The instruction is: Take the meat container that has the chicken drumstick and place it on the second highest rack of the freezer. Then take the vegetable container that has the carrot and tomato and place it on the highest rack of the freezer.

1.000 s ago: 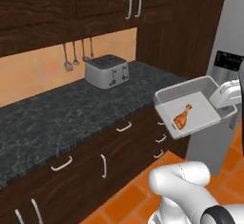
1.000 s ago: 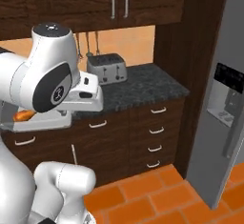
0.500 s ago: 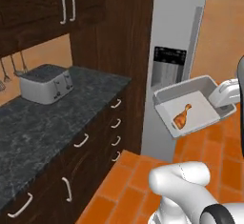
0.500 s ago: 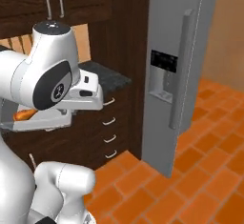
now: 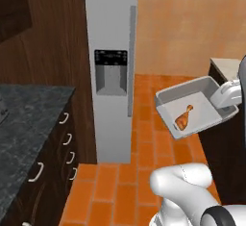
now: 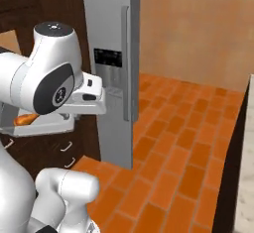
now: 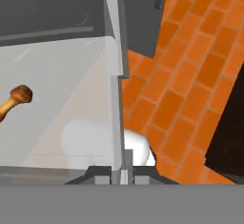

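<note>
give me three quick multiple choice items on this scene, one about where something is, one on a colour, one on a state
1. Where is the chicken drumstick?
A. on the floor
B. in the grey tray
C. on the dark counter

2. What colour is the floor?
A. orange brick
B. white tile
C. dark wood

3. How is the freezer door?
A. wide open
B. removed
C. closed

Answers:
1 B, the drumstick lies inside the tray, held up in the air by the gripper with its jaws shut on the rim.
2 A, orange bricks run across the floor.
3 A, the door with its dispenser panel sticks out from the cabinets.
</note>
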